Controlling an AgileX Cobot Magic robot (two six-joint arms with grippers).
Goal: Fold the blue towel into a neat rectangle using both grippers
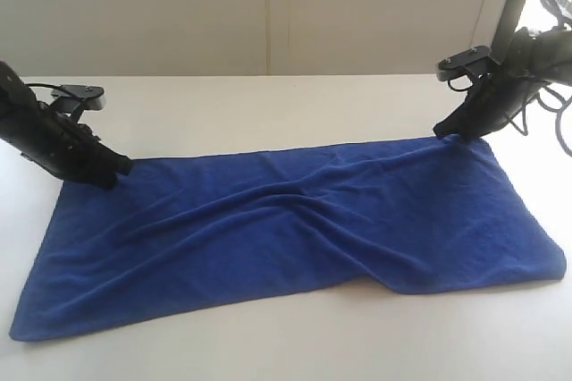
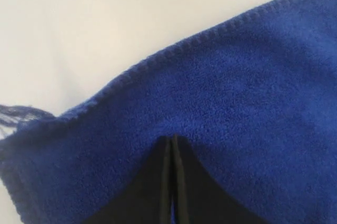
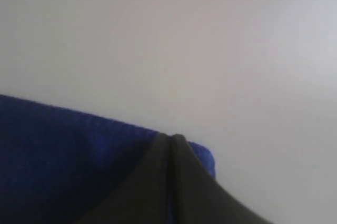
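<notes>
The blue towel point(image 1: 295, 224) lies spread as a long rectangle on the white table, with a few soft wrinkles across its middle. My left gripper point(image 1: 121, 169) sits at the towel's far left corner, its fingers pressed together with blue cloth point(image 2: 221, 92) pinched between them. My right gripper point(image 1: 445, 132) sits at the far right corner, likewise shut on the towel's edge point(image 3: 79, 161). A loose frayed thread point(image 2: 21, 113) shows beside the left corner. The white tag is not visible.
The white table point(image 1: 268, 104) stretches behind the towel to a pale wall. The towel's near left corner point(image 1: 22, 332) lies close to the table's front edge. Black cables point(image 1: 554, 99) loop beside the right arm.
</notes>
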